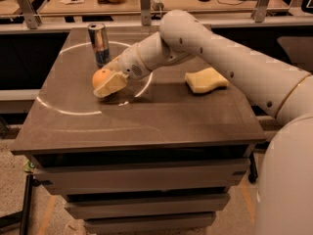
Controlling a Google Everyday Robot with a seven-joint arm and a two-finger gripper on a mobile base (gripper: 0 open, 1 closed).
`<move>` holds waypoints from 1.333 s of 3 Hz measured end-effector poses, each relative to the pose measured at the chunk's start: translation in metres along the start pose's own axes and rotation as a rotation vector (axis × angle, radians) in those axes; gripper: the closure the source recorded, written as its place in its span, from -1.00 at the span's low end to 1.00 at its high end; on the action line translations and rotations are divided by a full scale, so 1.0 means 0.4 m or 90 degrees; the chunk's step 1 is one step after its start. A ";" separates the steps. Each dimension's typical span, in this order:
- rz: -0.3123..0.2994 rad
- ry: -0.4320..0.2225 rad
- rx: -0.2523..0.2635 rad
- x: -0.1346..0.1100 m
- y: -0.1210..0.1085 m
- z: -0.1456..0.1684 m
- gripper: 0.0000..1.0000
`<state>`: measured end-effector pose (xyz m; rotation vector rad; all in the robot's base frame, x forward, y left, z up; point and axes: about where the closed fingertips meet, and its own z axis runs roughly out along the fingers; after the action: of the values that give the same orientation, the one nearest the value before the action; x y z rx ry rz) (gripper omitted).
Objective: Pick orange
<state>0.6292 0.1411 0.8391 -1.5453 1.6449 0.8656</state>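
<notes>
Orange (100, 75) sits between the two pale fingers (113, 83) of the gripper (104, 79), low over the dark table (161, 116), toward the picture's left and the far half of the top. The fingers are spread. One lies across the fruit's near side and hides its lower part, and the other appears to reach behind it. From this angle it cannot be made out whether either pad touches the skin. The fruit looks to be resting on the tabletop, not hanging in a grasp.

The fruit lies inside the opening, out toward the fingertips, on the side of the wrist away from the arm. Being round, it has no long axis to line up with, so the coming move probably depends only on the jaws closing squarely across its middle before any lift.

The robot's single white arm (220, 58) comes in from the picture's right, sweeping over the table with its wrist bent down to the fruit.

A silver drink can (99, 44) stands upright just behind the orange, near the far finger. It is the one object close enough to be nudged if the hand shifts backward. A pale yellow sponge (205, 80) lies well apart to the right, under the forearm's line and clear of the grasp. White arcs of reflected light show on the tabletop around the fruit.
</notes>
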 end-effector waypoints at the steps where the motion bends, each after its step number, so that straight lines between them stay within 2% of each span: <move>1: -0.007 0.001 -0.007 -0.002 0.000 0.002 0.23; 2: -0.014 -0.030 0.004 -0.030 -0.005 -0.007 0.69; 3: -0.039 -0.099 0.032 -0.114 -0.016 -0.048 1.00; 4: -0.074 -0.147 0.053 -0.210 -0.023 -0.112 1.00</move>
<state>0.6392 0.1465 0.9340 -1.4117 1.3956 0.8677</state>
